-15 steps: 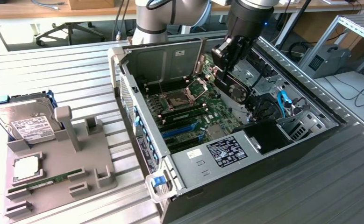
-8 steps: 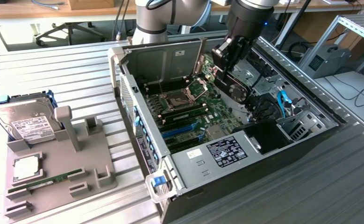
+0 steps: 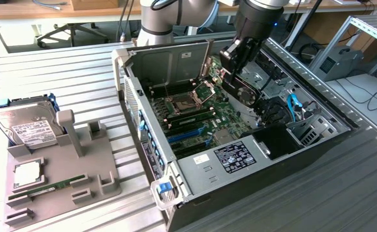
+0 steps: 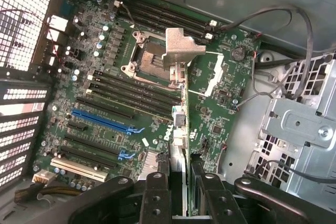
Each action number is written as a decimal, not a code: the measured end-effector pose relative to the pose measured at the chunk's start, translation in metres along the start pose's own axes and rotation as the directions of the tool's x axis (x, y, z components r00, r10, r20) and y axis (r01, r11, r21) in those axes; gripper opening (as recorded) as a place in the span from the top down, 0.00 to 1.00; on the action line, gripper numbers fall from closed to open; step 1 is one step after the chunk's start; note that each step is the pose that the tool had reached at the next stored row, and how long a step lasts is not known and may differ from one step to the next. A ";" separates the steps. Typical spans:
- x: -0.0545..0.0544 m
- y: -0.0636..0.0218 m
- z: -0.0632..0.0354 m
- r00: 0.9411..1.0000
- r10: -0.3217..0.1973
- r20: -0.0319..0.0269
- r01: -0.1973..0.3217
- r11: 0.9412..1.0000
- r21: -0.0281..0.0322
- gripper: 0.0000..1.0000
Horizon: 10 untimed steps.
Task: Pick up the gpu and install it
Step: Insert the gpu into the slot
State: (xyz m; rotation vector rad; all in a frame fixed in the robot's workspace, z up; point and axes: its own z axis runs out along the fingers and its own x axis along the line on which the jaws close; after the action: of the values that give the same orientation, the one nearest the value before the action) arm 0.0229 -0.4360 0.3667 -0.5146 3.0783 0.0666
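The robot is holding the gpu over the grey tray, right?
Not quite. The gripper is holding the gpu, but over the open case, not the grey tray. The tray sits beside the case, at the exterior view's left. The exterior view shows this.

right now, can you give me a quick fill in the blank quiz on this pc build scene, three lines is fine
1. The gripper holds the gpu over the motherboard of the open computer ____.
2. The long coloured card slot on that board is ____.
3. On the grey holder at the exterior view's left, the silver box with the white label is the ____.
Missing words: case; blue; hard drive.
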 end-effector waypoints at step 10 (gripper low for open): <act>0.000 0.0000 0.0000 1.000 -0.013 0.000 0.013 1.000 0.000 0.73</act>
State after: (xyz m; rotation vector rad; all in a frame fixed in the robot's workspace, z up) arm 0.0230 -0.4359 0.3667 -0.5351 3.0751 0.0668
